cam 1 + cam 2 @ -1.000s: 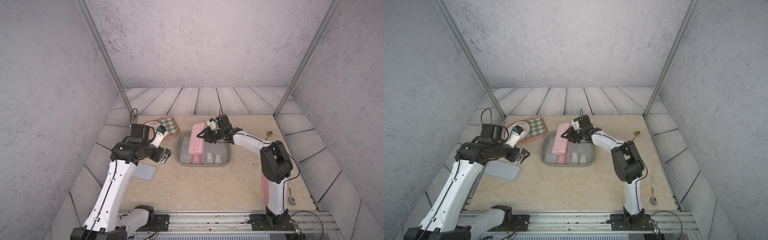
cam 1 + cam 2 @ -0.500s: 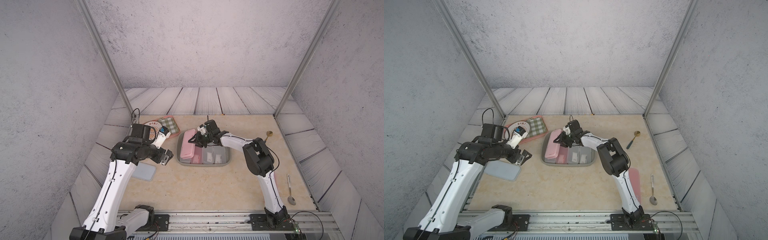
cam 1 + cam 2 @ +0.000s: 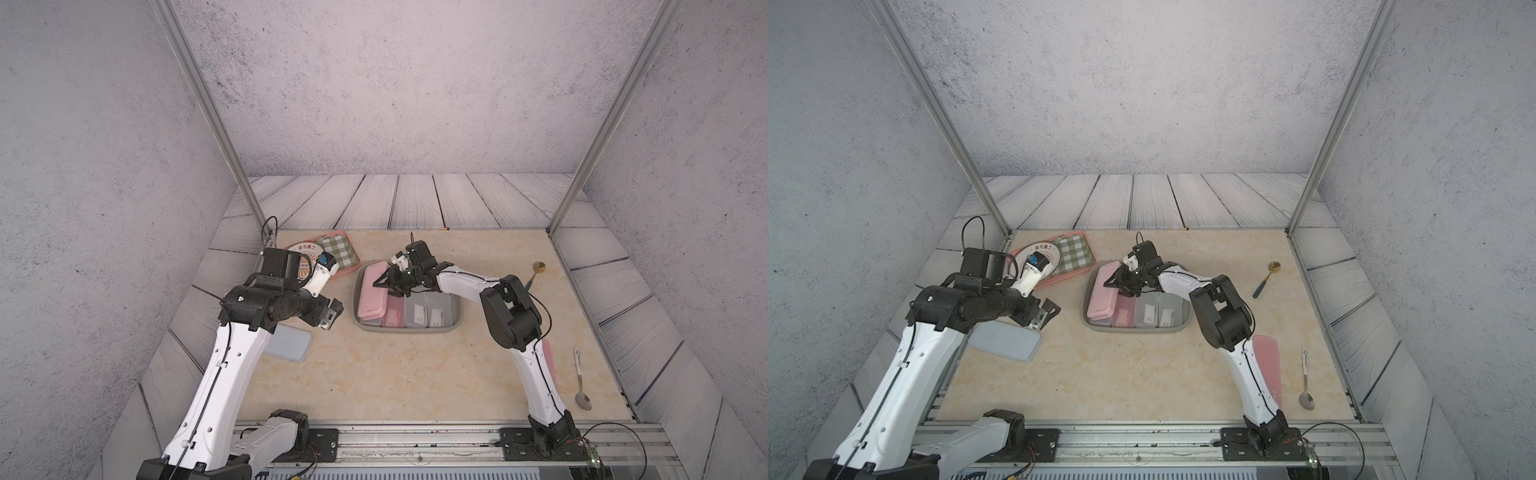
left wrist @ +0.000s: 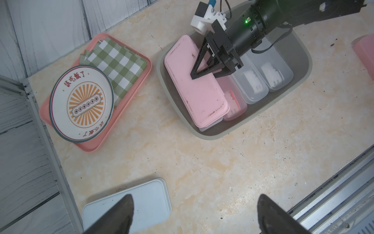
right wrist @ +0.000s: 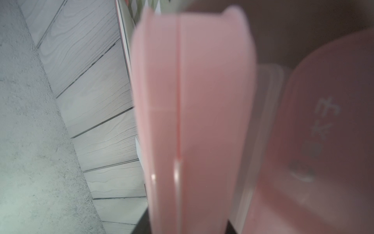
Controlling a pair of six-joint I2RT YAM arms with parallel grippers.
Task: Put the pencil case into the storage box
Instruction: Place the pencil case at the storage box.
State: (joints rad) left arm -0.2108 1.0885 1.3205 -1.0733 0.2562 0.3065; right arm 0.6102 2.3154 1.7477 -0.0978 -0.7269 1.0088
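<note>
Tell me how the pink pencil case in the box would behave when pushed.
The pink pencil case looks like hard, smooth plastic: probably stiff, perhaps slippery. Flat and long, it should slide, not roll. The storage box wall beside it likely stops it.

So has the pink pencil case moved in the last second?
Yes. The pink pencil case has shifted toward the storage box wall nearest the tray and sunk lower, now resting inside the box.

pencil case [image 3: 373, 291]: pink, rounded oblong, lying near-to-far inside left end | storage box [image 3: 409, 331]: grey-green shallow tub, upright, mid-table
</note>
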